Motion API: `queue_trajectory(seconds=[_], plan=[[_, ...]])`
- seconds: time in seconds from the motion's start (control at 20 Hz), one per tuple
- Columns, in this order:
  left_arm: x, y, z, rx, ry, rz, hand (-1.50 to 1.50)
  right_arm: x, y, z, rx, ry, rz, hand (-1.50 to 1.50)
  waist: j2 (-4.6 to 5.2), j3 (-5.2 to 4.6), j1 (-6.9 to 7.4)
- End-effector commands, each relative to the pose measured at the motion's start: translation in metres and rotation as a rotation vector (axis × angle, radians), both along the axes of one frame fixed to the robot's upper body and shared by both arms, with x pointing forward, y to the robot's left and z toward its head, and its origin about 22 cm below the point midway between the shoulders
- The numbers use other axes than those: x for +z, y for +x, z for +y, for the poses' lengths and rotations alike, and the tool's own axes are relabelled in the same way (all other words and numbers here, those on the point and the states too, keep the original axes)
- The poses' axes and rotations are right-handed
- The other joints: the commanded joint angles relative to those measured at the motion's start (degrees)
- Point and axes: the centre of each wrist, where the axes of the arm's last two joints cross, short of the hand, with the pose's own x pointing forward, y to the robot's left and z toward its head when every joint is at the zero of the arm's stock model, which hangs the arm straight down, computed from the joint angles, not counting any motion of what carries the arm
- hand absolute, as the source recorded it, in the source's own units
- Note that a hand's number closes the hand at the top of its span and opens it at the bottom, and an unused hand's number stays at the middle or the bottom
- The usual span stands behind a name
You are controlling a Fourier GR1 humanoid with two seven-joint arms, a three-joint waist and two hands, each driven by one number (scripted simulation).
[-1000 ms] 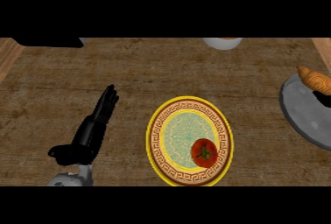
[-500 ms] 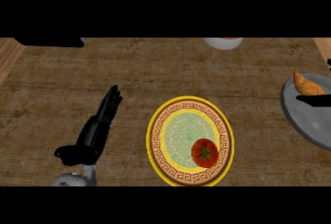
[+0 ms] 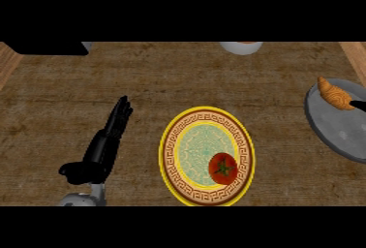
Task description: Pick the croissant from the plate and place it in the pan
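Rightward, croissant (image 3: 331, 91) at pan's (image 3: 337, 131) rim, right hand (image 3: 358, 104) just beside.

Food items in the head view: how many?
2. A tomato on the plate, lower right part; a croissant in the pan at the right edge. The white vessel at the top edge may hide more.

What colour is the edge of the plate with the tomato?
The plate edge is yellow, with a brown patterned band inside; head view.
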Motion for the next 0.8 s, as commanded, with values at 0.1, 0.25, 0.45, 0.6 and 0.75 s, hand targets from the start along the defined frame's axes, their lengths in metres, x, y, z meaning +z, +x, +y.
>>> queue_trajectory(seconds=[0.1,0.25,0.45,0.6,0.75], plan=[[-0.003,-0.002,0.012,0.016,0.017,0.013,0.00,0.007,-0.046,-0.049,0.077,0.156,-0.081,-1.50,-0.29,-0.06,-0.88],[-0.018,-0.011,0.007,0.026,0.003,0.014,0.00,0.009,-0.075,-0.071,0.189,0.242,-0.060,-1.50,-0.57,-0.14,-1.64],[0.004,-0.011,0.020,0.006,0.010,0.020,0.00,-0.032,-0.111,-0.070,0.248,0.222,-0.066,-1.50,-0.43,-0.06,-0.83],[-0.002,0.003,0.002,0.013,-0.010,0.021,0.00,-0.031,-0.119,-0.074,0.299,0.216,-0.071,-1.50,-0.50,-0.14,-1.30],[-0.001,-0.002,0.005,0.042,0.008,0.004,0.00,-0.034,-0.137,-0.081,0.290,0.188,-0.080,-1.50,-0.64,-0.18,-1.48]])
